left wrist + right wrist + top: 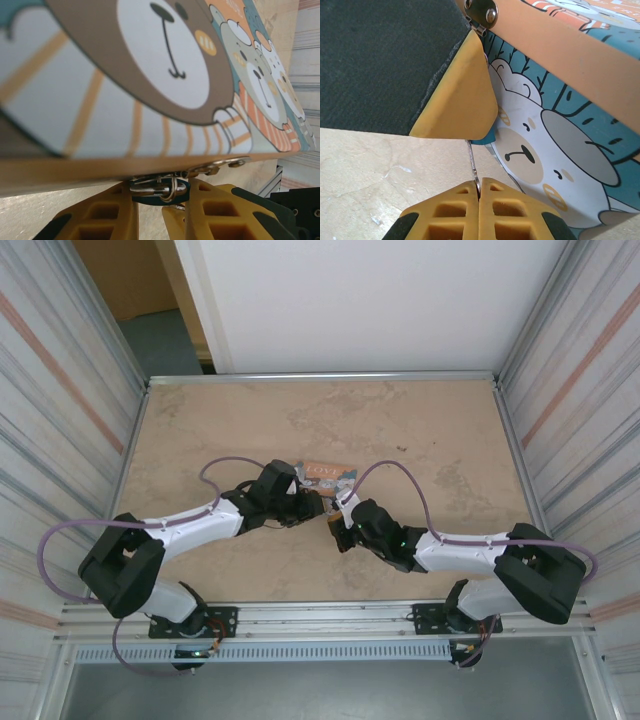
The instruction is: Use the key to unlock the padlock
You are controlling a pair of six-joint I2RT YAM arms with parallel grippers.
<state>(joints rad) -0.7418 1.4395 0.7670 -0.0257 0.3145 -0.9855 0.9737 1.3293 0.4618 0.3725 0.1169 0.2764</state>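
At bottom centre of the left wrist view, the padlock (150, 199) hung off the tin's lower edge. Its silvery shackle (152, 187) was up-frame, hooked through the tin's hasp, and the blue body was down-frame, so its long axis ran roughly vertical in frame. The left gripper (159, 200) was clamped on the body, with one yellow finger on each side.

In the right wrist view only a blue sliver of the padlock (484, 138) showed, left of centre, under the tip of the left gripper's finger (455, 95). Its bottom end faced down-frame. The key (472, 162), a thin silvery blade, stood nearly upright and leaned slightly left. Its tip pointed up and met the blue body; I could not tell how far in it went. The right gripper (479, 192) at bottom centre had its jaws pressed together on the key's lower end.

The bear-print tin (560, 150) filled the right side, with its metal hasp (482, 12) at the top edge. The beige table (370, 175) lay at lower left.

In the top view both grippers met just below the tin (328, 473), around the middle of the table.
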